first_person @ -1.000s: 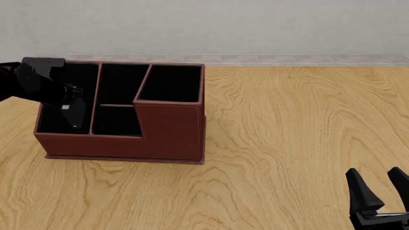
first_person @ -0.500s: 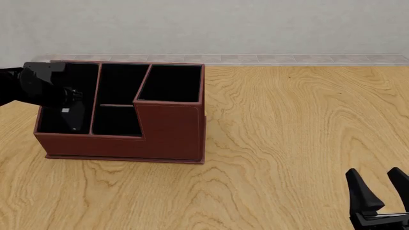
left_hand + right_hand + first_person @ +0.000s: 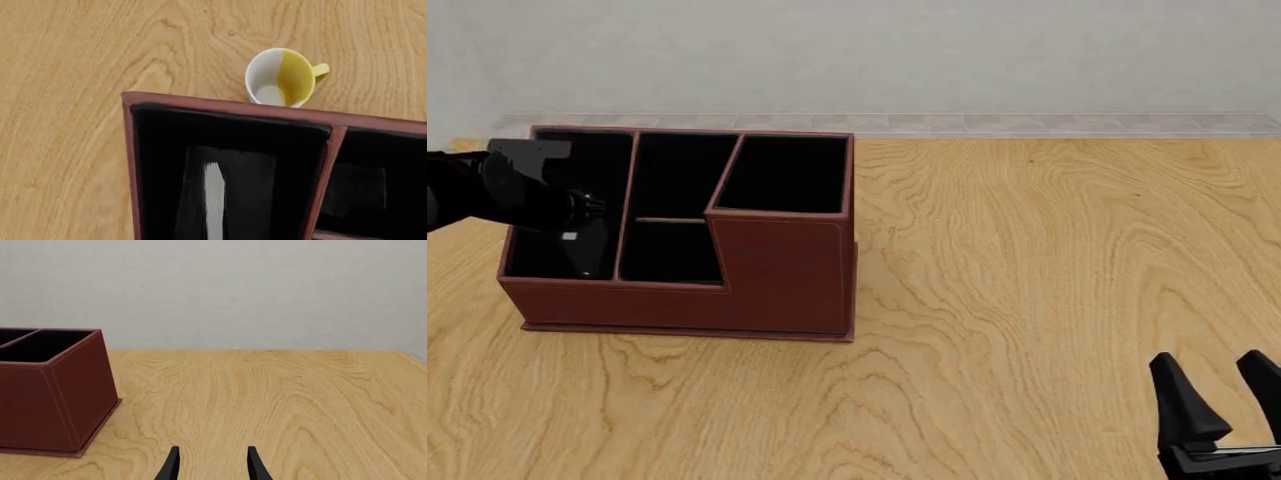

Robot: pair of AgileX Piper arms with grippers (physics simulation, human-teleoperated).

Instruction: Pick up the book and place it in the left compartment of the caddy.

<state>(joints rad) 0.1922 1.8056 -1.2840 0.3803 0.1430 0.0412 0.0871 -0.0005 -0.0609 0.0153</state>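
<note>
The reddish-brown caddy (image 3: 781, 270) stands at the table's left. My left gripper (image 3: 581, 250) reaches down into its left compartment (image 3: 601, 160), black against the black lining, so its jaws cannot be made out. In the left wrist view the book (image 3: 213, 200) stands on edge inside that left compartment (image 3: 160, 165), white page edge towards the camera. No fingers can be told apart there. My right gripper (image 3: 1224, 395) hovers open and empty near the table's front right, far from the caddy (image 3: 60, 390). Its fingertips (image 3: 172, 462) show spread in the right wrist view.
A yellow and white mug (image 3: 283, 80) lies on the table just outside the caddy's wall (image 3: 227, 107), beside the left compartment. The caddy's two small middle cells (image 3: 674, 250) and its taller square section (image 3: 781, 175) hold nothing I can see.
The left arm's wrist has sunk a little over the left compartment, its tip staying inside the slot. The right arm has not moved.
</note>
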